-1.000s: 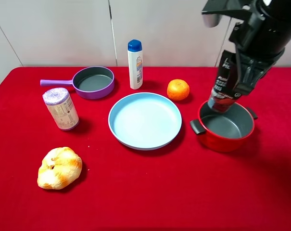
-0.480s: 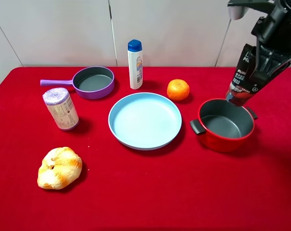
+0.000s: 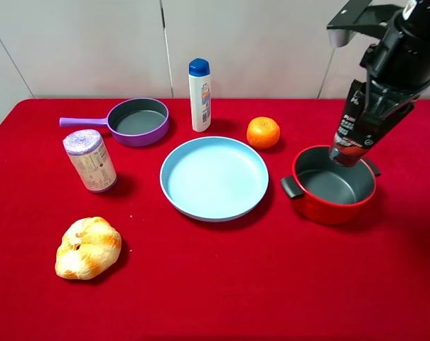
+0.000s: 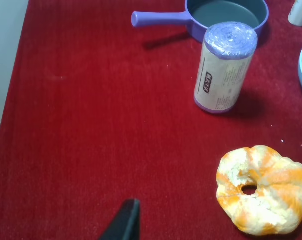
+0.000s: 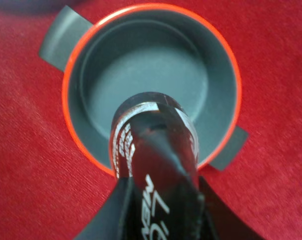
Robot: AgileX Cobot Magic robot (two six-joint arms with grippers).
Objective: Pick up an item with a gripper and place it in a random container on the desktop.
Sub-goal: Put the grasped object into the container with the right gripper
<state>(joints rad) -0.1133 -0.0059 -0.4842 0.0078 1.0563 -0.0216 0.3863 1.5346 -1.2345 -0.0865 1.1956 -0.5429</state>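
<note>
My right gripper is shut on the item, a black squeeze tube with white lettering. It holds the tube by its flat end, cap end down and tilted. The cap end hangs over the inside of the container, a red pot with a grey inside and black side handles. In the right wrist view the tube points down into the pot, with the gripper clamped on it. Only one black finger of the left gripper shows, above bare red cloth.
A light blue plate lies mid-table with an orange behind it, left of the pot. At the back stand a white shampoo bottle and a purple pan. A purple-topped roll and a bread ring sit on the left.
The right gripper carried the tube right and back from over the pot's middle, then a little back left and down. Its cap end now hangs over the pot's inside.
</note>
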